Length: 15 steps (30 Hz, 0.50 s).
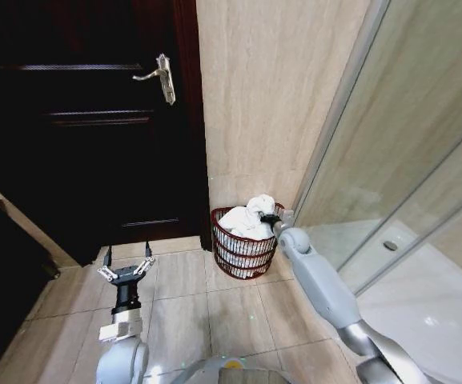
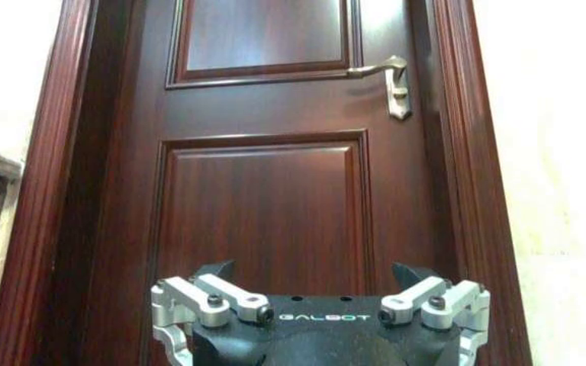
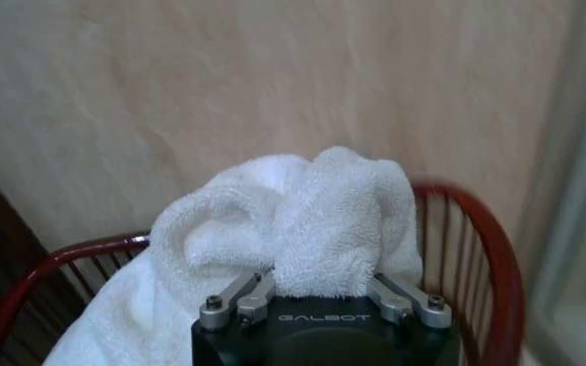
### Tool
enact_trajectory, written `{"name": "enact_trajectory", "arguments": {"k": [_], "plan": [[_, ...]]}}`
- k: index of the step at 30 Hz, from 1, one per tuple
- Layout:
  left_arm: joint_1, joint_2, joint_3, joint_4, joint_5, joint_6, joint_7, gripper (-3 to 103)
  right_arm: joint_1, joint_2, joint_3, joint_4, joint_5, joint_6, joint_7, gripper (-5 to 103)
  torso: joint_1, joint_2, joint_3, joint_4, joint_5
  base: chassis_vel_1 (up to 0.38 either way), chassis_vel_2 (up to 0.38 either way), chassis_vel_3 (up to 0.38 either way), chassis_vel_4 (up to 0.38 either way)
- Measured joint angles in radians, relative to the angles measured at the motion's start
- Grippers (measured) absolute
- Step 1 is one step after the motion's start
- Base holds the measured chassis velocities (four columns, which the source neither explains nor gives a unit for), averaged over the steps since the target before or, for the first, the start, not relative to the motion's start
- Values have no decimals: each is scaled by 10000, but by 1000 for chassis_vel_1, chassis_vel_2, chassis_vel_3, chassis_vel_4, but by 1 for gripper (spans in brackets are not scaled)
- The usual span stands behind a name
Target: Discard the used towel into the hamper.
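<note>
Two arms appear in the head view of a tiled bathroom corner, bounded by a dark wooden door, a beige wall and a glass shower screen. The hamper, a reddish-brown barred basket, stands on the floor against the wall, between door frame and screen. The white towel is heaped in it, its top bunched above the rim. The right gripper hangs over the hamper with its fingers pinching a fold of that bunch. The left gripper, fingers spread and holding nothing, idles low before the door. Step in hand, as judged: the drop itself. The next move calls for parting the right fingers so the fold falls inside the rim, then lifting clear without snagging cloth
</note>
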Motion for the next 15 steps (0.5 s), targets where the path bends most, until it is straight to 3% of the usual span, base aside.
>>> {"name": "enact_trajectory", "arguments": {"k": [1, 2, 4, 5, 7, 11, 15], "plan": [[0, 0, 0, 0, 0, 0, 0, 100, 0, 0, 0, 0, 0, 0, 0, 20, 0, 0, 0, 0, 0, 0, 0, 0, 0], [2, 0, -5, 40, -15, -38, 0, 100, 23, -70, -41, 227, 1169, -264, 923, 20, 0, 4, 1, 1, -1, 0, 0, 0, 0], [-2, 0, -5, 56, -21, -48, 5, 100, 181, -183, -100, 432, 2585, -412, 2122, 20, 1, 5, 4, 2, 1, 0, 0, 0, 0], [-2, 0, -5, 56, -21, -48, 5, 100, 181, -183, -100, 432, 2585, -412, 2122, 20, 1, 5, 4, 2, 1, 0, 0, 0, 0], [-60, -1, 32, 74, -1, -48, 17, 100, 395, -290, -152, 524, 3771, -411, 3233, 20, 3, 9, 6, 2, -1, 0, 0, 0, 0], [-156, -1, 122, 114, 72, -36, 48, 100, 471, -340, -104, 487, 3846, -310, 3210, 20, 5, 11, 9, -1, 0, 0, 0, 0, 0], [-234, 0, 155, 131, 102, -7, 119, 100, 469, -304, -161, 296, 2859, -209, 2378, 20, 6, 14, 11, -2, 1, 0, 0, 0, 0]]}}
